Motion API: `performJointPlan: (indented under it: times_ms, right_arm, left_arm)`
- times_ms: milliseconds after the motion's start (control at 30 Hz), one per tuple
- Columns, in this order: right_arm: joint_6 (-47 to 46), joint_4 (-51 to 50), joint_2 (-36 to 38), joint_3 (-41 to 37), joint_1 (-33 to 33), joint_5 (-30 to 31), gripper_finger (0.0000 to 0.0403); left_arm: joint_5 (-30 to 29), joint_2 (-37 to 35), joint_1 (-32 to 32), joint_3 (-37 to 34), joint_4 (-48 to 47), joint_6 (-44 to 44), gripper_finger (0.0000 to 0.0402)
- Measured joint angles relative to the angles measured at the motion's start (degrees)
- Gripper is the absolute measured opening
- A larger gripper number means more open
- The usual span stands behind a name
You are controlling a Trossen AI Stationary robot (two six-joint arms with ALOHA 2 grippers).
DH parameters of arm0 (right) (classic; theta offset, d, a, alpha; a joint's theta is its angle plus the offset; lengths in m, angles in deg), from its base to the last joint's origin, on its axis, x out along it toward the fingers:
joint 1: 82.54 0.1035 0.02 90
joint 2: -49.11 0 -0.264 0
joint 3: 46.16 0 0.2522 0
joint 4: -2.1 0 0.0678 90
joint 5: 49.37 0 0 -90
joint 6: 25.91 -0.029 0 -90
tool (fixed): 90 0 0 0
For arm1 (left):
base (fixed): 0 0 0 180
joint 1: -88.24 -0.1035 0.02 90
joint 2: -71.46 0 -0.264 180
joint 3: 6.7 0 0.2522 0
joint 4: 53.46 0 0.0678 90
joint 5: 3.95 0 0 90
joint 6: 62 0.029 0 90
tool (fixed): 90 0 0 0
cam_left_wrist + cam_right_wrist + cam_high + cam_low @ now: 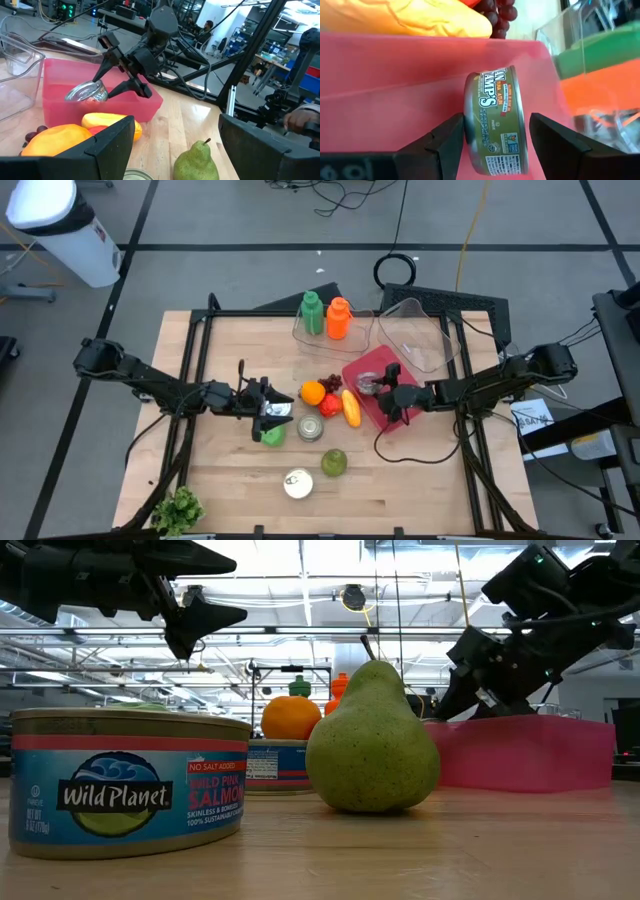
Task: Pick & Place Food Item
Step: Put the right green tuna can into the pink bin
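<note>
A green-labelled tin can [495, 125] sits tilted inside the pink bin [372, 360] at the table's right of centre. Its shiny end [87, 92] faces my left arm. My right gripper [496, 127] is open, slanting down into the bin, with one finger at each flat end of the can. My left gripper [268, 415] hangs open and level above the table's middle left with nothing between its fingers [115, 145]. Below it are a small can and a green item [272, 436]. My right gripper stands astride the can. One finger [451, 142] is right at the can's flat end [468, 125], and I cannot tell whether it touches. The other finger [547, 137] is clear of the can, with the pink floor showing between them.
Beside the bin lie a yellow fruit [351, 408], a red item [330, 405], an orange [312, 392] and grapes [332, 383]. Nearer are a can [310, 428], a pear [334, 463] and a salmon can [298, 483]. Two bottles [325, 316] and clear containers [420, 335] stand at the far edge.
</note>
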Motion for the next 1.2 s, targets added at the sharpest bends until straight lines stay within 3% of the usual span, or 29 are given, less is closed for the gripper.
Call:
performJointPlan:
  times_ms: [167,567,833,1200]
  right_arm:
    - [-7.58,1.39,0.02,0.0,0.11,0.09,0.022]
    - [-10.33,5.19,0.02,0.0,0.27,0.28,0.0297]
    - [-11.97,0.42,0.0,0.0,-0.1,-6.16,0.0289]
    - [-7.15,-2.06,0.0,-0.02,-3.78,0.5,0.0281]
  left_arm:
    - [0.0,0.0,0.0,0.0,0.0,-0.01,0.0299]
    - [0.0,0.0,-0.01,0.0,0.0,-0.02,0.0299]
    - [0.0,0.0,-0.01,0.0,0.0,0.0,0.0299]
    - [0.0,0.0,0.01,0.0,0.0,0.0,0.0299]
